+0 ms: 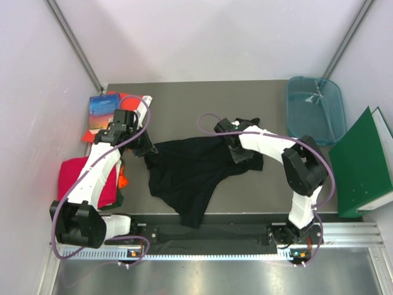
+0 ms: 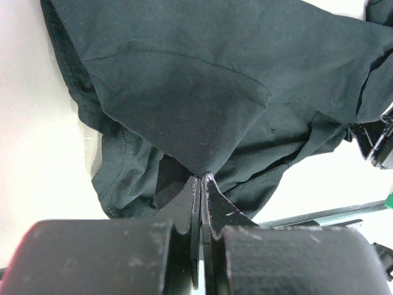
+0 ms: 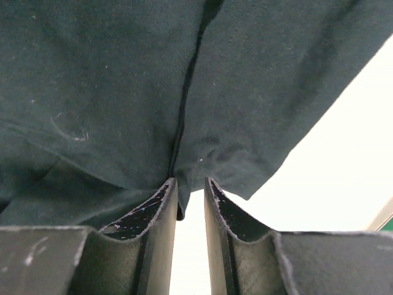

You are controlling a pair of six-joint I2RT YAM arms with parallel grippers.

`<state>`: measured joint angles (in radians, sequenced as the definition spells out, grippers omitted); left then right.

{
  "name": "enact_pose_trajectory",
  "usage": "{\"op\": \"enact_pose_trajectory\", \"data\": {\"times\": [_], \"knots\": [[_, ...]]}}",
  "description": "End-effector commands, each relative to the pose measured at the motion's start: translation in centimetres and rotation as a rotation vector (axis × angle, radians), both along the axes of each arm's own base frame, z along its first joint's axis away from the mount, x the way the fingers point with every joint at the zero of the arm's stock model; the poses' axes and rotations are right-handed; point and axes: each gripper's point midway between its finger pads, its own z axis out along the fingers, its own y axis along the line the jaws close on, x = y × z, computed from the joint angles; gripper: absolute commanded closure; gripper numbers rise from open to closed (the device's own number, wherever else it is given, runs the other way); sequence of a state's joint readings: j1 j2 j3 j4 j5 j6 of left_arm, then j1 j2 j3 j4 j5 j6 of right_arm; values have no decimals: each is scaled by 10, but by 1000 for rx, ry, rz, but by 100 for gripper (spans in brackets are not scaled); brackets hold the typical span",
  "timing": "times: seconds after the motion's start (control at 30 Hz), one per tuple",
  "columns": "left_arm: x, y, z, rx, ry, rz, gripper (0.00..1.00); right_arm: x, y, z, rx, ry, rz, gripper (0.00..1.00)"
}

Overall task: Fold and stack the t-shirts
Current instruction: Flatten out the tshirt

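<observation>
At centre, black t-shirt (image 1: 190,175) lies crumpled

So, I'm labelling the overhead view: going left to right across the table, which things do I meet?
folded pink t-shirt → black t-shirt → blue tub → green binder

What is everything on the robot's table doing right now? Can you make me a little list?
black t-shirt: crumpled in the middle of the table, not folded
pink t-shirt: folded, at the left side, partly hidden by the left arm
left gripper: shut, pinching the black t-shirt
right gripper: jaws apart, black cloth at its tips
blue tub: far right corner
green binder: at the right edge
</observation>
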<state>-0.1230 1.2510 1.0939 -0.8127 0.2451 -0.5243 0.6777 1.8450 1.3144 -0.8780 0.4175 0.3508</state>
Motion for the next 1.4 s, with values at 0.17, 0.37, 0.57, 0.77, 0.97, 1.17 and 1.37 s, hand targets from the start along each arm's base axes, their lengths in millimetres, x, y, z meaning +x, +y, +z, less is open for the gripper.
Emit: {"op": "enact_pose_trajectory", "data": {"times": [0.17,0.37,0.57,0.77,0.97,1.17,1.37], "knots": [[14,0,18,0,-77,-6,100,11,-16,-14,-123,-18,3,76],[17,2,20,15,-81,-4,100,12,-30,-5,-152,-47,-7,100],[23,4,28,31,-102,-8,100,17,-49,14,-125,-90,-48,100],[51,11,72,64,-221,32,100,43,-45,89,12,-267,-58,100],[87,19,149,59,-437,127,100,64,-30,204,215,-535,-35,100],[101,24,229,45,-640,170,100,58,-39,309,338,-789,-22,100],[80,42,330,83,-897,221,100,19,-66,391,443,-1010,-23,100]]}}
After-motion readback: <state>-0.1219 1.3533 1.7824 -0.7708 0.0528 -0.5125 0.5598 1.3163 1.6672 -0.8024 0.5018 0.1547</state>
